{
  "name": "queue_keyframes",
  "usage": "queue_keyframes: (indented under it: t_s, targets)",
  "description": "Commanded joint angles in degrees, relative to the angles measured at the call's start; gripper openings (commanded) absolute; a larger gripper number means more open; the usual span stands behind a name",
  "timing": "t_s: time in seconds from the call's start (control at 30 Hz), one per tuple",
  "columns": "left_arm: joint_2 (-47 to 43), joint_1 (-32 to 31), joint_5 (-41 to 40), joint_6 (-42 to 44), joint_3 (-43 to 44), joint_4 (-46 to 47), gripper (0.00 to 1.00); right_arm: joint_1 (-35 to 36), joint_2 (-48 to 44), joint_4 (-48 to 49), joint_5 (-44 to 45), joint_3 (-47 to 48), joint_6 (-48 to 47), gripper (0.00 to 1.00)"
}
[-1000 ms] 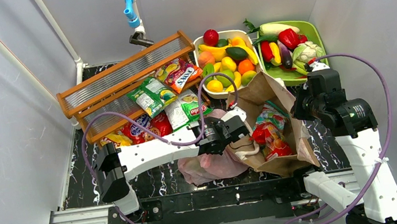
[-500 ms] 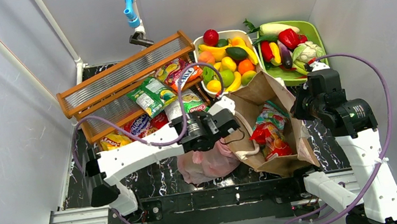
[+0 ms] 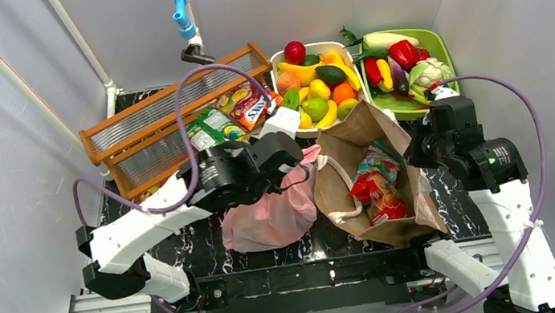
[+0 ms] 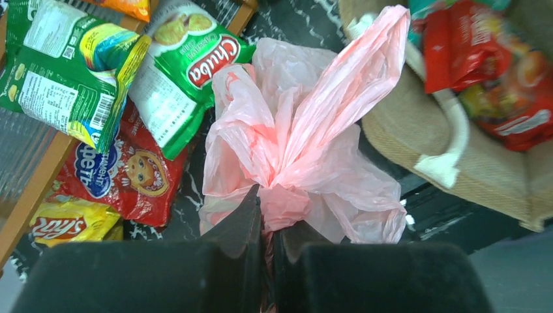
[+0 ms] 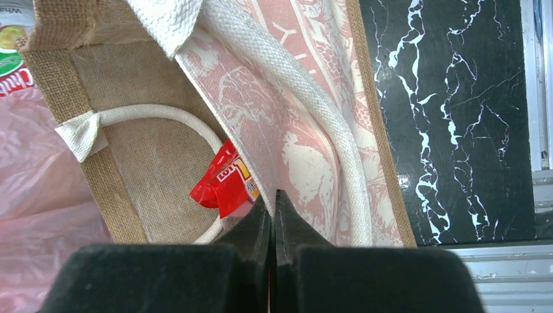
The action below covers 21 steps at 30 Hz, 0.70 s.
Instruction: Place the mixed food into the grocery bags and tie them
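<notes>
The pink plastic bag (image 3: 270,218) hangs bunched over the black table, left of the brown bag (image 3: 409,224). My left gripper (image 3: 302,171) is shut on its gathered neck; in the left wrist view the pink bag (image 4: 306,150) fans out from the left gripper (image 4: 267,208). The brown bag stands open with red snack packets (image 3: 375,184) inside. My right gripper (image 3: 414,156) is shut on its right rim; the right wrist view has the right gripper (image 5: 274,199) pinching the printed bag wall (image 5: 306,163) beside a red packet (image 5: 225,179). Loose snack packets (image 4: 189,72) lie next to the pink bag.
A white fruit basket (image 3: 324,44) and a green vegetable tray (image 3: 441,42), both full, stand at the back. A wooden rack (image 3: 171,110) with more packets around it lies at the back left. Grey walls close in on both sides.
My left arm has risen almost straight up, lifting the pink bag. The right arm and brown bag have not moved.
</notes>
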Motion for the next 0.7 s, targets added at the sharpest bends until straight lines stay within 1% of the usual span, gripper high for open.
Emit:
queue_keyframes:
  t_s: [0.0,0.2,0.33,0.53,0.67]
  targets:
    - [-5.0,0.3,1.0,-1.4,5.5,0.2,0.00,0.3,-0.8,2.9,-1.2,-0.2,0.4,0.01]
    - [-5.8,0.3,3.7,-1.5,11.2,2.5,0.00,0.2,-1.1,3.0,-2.2,-0.3,0.6,0.01]
    - [-5.3,0.3,7.0,-0.8,14.3,5.9,0.00,0.2,-1.5,2.9,-2.7,-0.6,0.8,0.01]
    - [-1.7,0.3,11.1,-0.6,19.8,9.0,0.00,0.2,-2.5,3.0,-2.7,-1.2,0.9,0.01]
    - [2.6,0.3,13.4,-1.0,23.9,12.2,0.00,0.2,-2.8,3.3,-2.7,-1.1,1.3,0.01]
